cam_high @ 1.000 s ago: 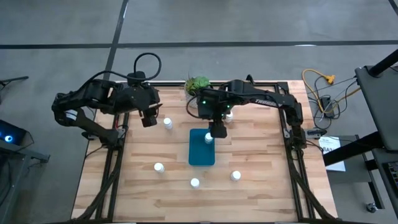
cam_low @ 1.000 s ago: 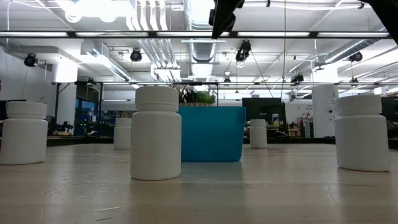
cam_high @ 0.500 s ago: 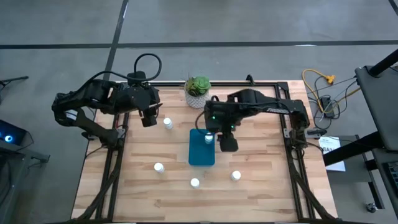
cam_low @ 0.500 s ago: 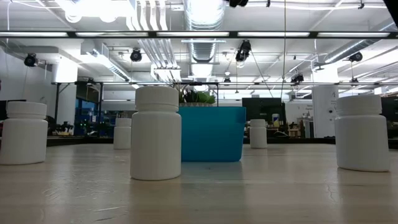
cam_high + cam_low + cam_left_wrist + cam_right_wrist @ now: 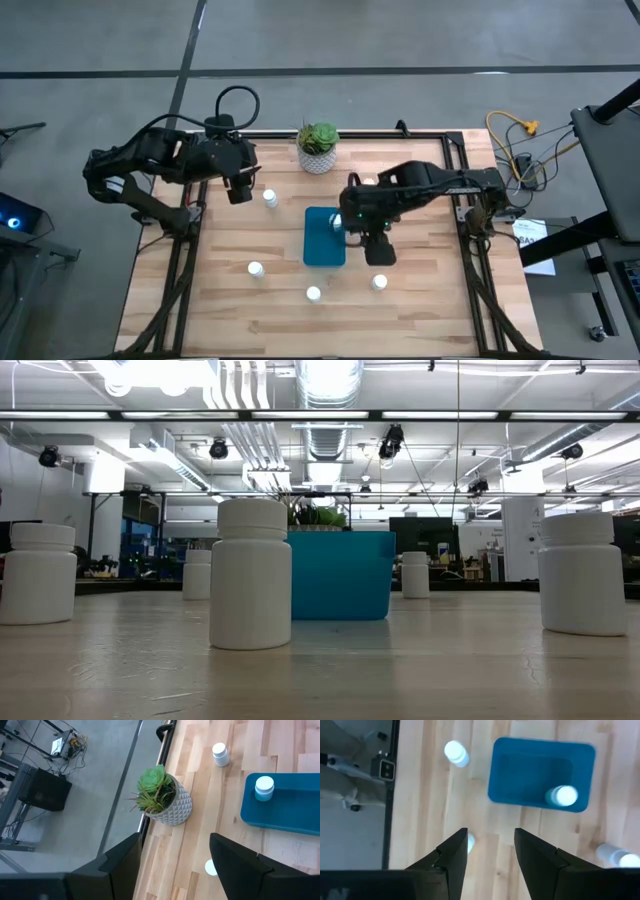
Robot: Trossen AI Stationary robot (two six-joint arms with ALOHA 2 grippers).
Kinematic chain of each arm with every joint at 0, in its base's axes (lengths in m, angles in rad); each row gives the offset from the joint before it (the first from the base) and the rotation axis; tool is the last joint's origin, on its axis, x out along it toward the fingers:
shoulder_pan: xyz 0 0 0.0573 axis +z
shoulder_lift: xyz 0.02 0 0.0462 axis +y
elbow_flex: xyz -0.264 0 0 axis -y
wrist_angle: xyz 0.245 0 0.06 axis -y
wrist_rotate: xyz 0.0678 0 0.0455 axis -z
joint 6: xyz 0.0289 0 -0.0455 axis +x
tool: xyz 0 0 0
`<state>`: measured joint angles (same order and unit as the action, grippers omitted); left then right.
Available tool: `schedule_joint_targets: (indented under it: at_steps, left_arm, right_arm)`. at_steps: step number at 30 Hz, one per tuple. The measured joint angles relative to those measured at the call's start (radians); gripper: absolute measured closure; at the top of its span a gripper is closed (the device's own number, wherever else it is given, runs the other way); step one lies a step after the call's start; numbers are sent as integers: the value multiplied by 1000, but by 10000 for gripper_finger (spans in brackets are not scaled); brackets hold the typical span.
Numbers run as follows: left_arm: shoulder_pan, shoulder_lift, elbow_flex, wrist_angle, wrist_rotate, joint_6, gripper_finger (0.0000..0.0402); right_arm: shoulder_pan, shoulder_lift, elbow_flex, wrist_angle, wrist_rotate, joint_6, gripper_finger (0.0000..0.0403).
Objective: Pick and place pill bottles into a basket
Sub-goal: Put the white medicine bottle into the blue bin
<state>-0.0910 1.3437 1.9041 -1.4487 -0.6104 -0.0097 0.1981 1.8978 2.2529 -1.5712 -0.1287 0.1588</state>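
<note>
I am working over the pale butcher-block wooden counter (image 5: 420, 310). The small teal-blue rectangular plastic basket (image 5: 322, 248) sits near its middle, and 1 tiny white cylindrical pill bottle with a round cap (image 5: 335, 222) stands inside at the basket's 12 o'clock end. At the counter's 12 o'clock edge is the white patterned pot with the green succulent plant (image 5: 317, 146), which I must leave alone.

My right pincer (image 5: 380, 256) hangs just off the basket's 3 o'clock side, fingers parted partway and holding nothing. I judge the next target to be the loose bottle (image 5: 379, 283) at about 5 o'clock from the basket, close below the pincer. To do it well I would centre the open fingers over its cap, descend straight, close on the body below the cap, then lift clear of the basket wall before crossing over.

The left pincer (image 5: 240, 193) waits at 10 o'clock, fingers apart and empty, beside another bottle (image 5: 269, 197). 2 more stand at 7 o'clock (image 5: 256, 268) and 6 o'clock (image 5: 313, 294), and 1 is partly hidden behind the right arm (image 5: 219, 754).

I can read no labels or brands on the bottles or basket.
</note>
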Motion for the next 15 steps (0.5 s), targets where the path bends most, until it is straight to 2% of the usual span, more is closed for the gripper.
schedule_joint_targets:
  at_steps: [8,15]
  left_arm:
    - [0,1,0,0,0,0,183]
    - [0,1,0,-1,2,46,183]
  right_arm:
    - [66,0,-115,0,-2,161,233]
    - [103,-4,-219,39,-4,292,199]
